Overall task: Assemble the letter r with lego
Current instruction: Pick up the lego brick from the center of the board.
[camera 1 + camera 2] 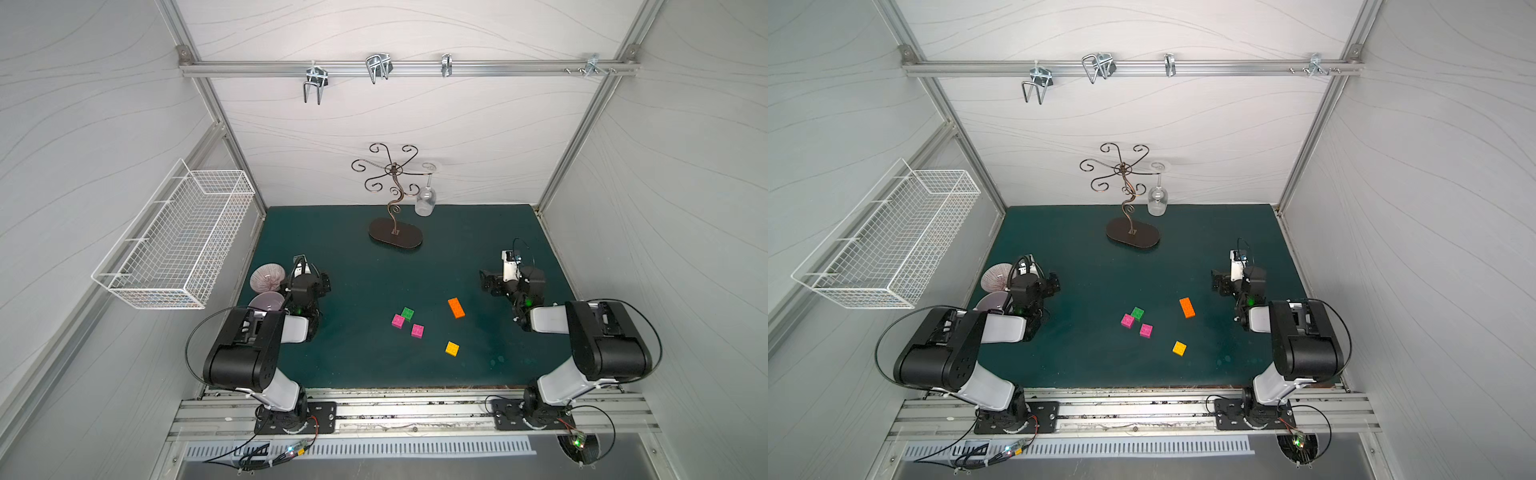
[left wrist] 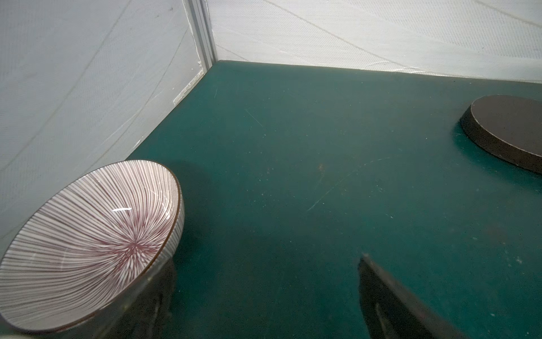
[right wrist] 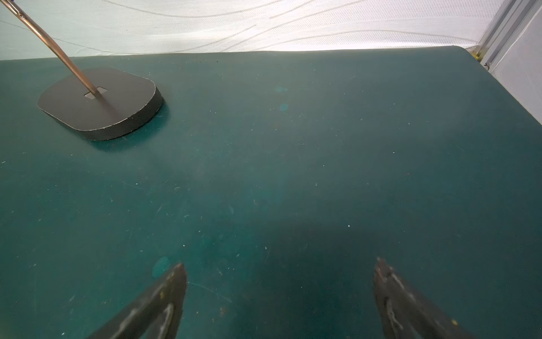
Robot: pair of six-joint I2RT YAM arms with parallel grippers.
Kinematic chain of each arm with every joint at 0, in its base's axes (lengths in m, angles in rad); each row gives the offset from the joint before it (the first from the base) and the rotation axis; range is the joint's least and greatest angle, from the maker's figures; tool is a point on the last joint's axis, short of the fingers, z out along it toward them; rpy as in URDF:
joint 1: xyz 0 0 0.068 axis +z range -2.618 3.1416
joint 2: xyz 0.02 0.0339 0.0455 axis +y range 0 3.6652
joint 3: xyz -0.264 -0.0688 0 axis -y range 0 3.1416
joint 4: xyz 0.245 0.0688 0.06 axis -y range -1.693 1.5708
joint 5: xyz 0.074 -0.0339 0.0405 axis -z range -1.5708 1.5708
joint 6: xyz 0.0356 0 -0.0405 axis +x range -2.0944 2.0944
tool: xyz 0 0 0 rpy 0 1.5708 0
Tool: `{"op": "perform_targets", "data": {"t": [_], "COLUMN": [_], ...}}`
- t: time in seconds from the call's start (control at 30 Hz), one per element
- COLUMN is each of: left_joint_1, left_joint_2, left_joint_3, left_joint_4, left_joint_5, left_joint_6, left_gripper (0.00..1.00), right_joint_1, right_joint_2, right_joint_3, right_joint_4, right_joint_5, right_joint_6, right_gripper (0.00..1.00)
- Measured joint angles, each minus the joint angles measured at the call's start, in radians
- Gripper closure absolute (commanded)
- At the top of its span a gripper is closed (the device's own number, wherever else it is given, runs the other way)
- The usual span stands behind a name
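Observation:
Five lego bricks lie loose on the green mat in both top views, and no letter r is in view. The green brick (image 1: 407, 313) sits close to one pink brick (image 1: 398, 321), with the second pink brick (image 1: 417, 331) just nearer the front. The long orange brick (image 1: 456, 308) and the yellow brick (image 1: 452, 348) lie to their right. My left gripper (image 2: 261, 276) is open over bare mat at the left, far from the bricks. At the right, my right gripper (image 3: 280, 264) is also open and empty. Neither wrist view shows any brick.
Two purple bowls stand beside the left arm, one striped (image 1: 267, 276) and one plain (image 1: 266, 301). One left finger hides part of the striped bowl. A metal stand (image 1: 395, 233) with a hanging wine glass (image 1: 425, 201) is at the back. A wire basket (image 1: 174, 245) hangs on the left wall.

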Motion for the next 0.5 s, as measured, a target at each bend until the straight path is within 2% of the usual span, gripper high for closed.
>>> {"op": "perform_targets", "data": {"t": [0.5], "left_joint_1": [0.016], "left_joint_2": [0.000], "left_joint_3": [0.000], "left_joint_4": [-0.002], "left_joint_5": [0.019], "left_joint_6": [-0.002], "left_gripper": [0.00], "right_joint_1": [0.000], "right_joint_2": [0.000], "right_joint_3": [0.000], "right_joint_4": [0.000], "right_joint_5": [0.000], "right_joint_6": [0.000], "right_gripper": [0.01]}}
